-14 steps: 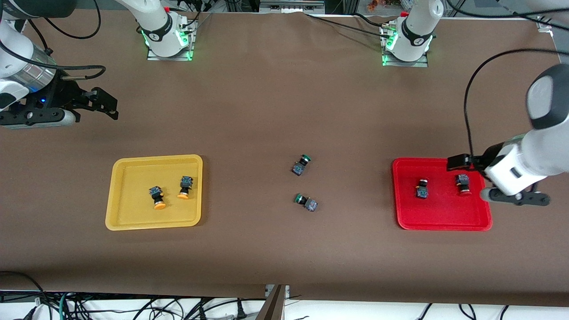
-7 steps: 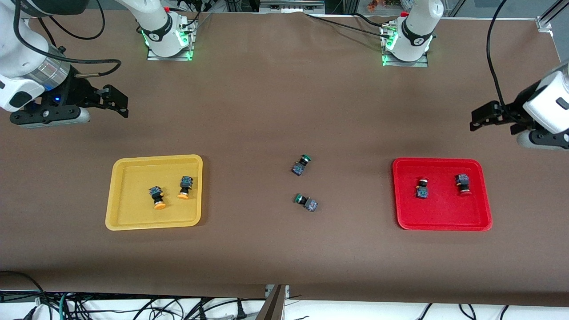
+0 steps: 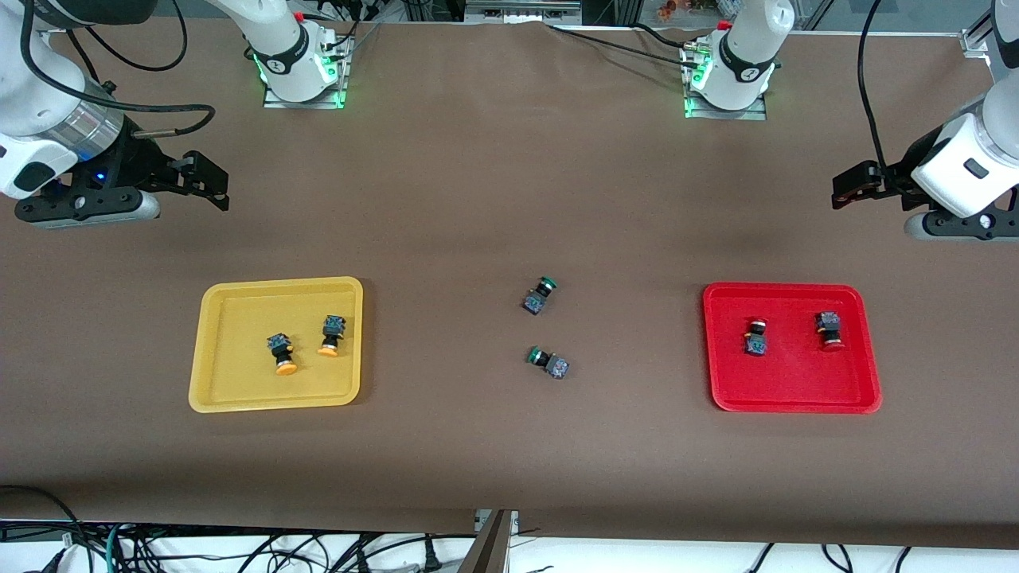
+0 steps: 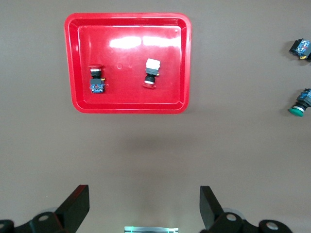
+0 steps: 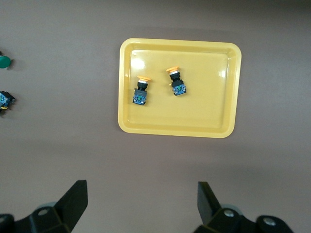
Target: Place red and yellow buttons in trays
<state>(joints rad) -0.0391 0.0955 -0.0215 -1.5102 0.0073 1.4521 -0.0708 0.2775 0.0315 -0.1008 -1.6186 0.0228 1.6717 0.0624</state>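
- The left gripper (image 3: 850, 189) hangs in the air over bare table at the left arm's end, above the stretch just farther from the front camera than the red tray (image 3: 792, 398); its fingers (image 4: 77, 206) are spread wide with nothing between them.
- The right gripper (image 3: 208, 181) hangs over bare table at the right arm's end, likewise spread wide and empty, its fingers (image 5: 74, 201) well apart.
- Two red buttons lie on their sides in the red tray, apart from each other. One red button (image 3: 755, 337) has its long axis running near to far, cap toward the robots' bases; the other red button (image 3: 829, 329) lies the same way but with its cap toward the front camera.
- Two yellow buttons lie in the yellow tray (image 3: 208, 342), close together. One yellow button (image 3: 281, 354) and the other yellow button (image 3: 331, 335) both point their caps toward the front camera, slightly tilted.
- Two green buttons (image 3: 539, 295) (image 3: 548, 362) lie on the table (image 3: 478, 199) between the trays.
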